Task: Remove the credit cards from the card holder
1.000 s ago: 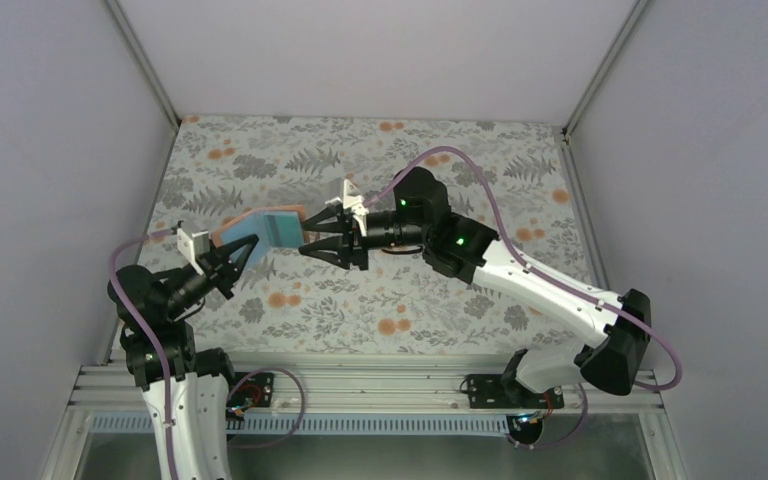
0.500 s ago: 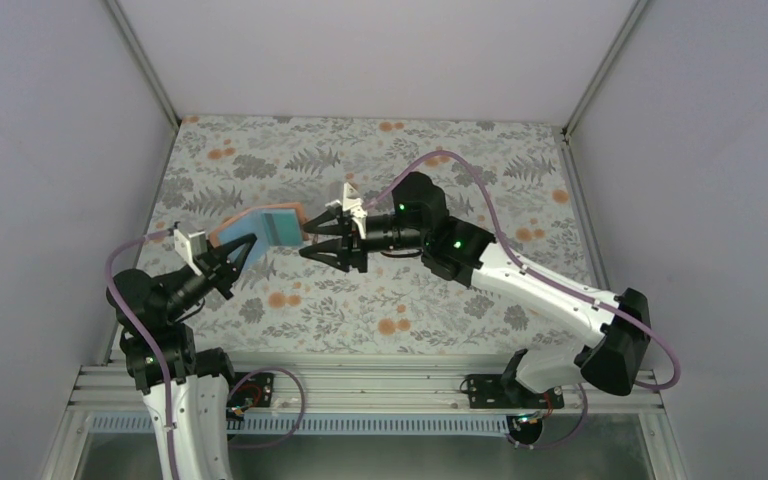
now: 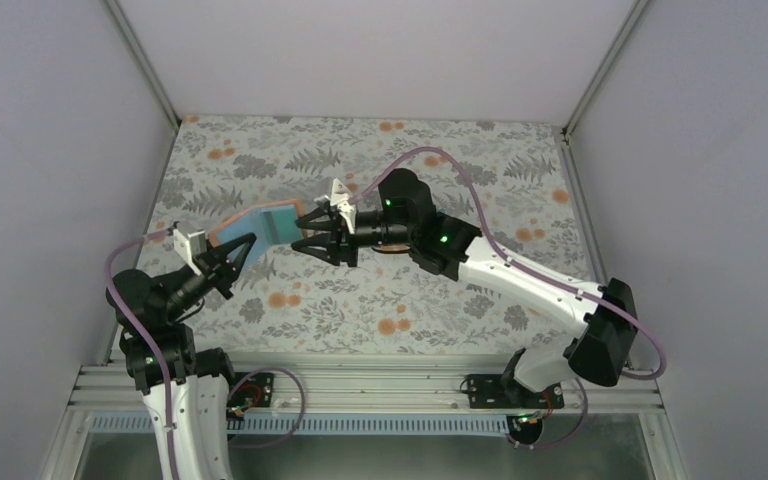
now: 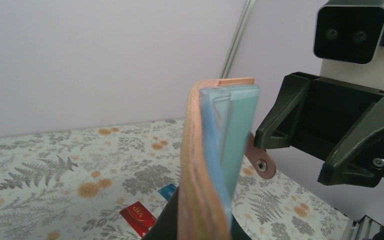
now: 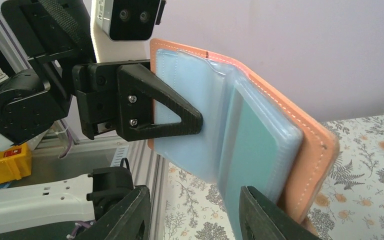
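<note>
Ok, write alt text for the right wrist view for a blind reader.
The left gripper clamps the open card holder upright in the air, its light blue pockets facing the camera, a teal green card in one pocket. The right gripper stands open at the bottom edge, near the holder's lower corner.

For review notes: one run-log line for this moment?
left end effector: shut on reddish-brown folding card holder, lifted | right end effector: open at its edge | teal card: inside | red card, blue card: on table
</note>
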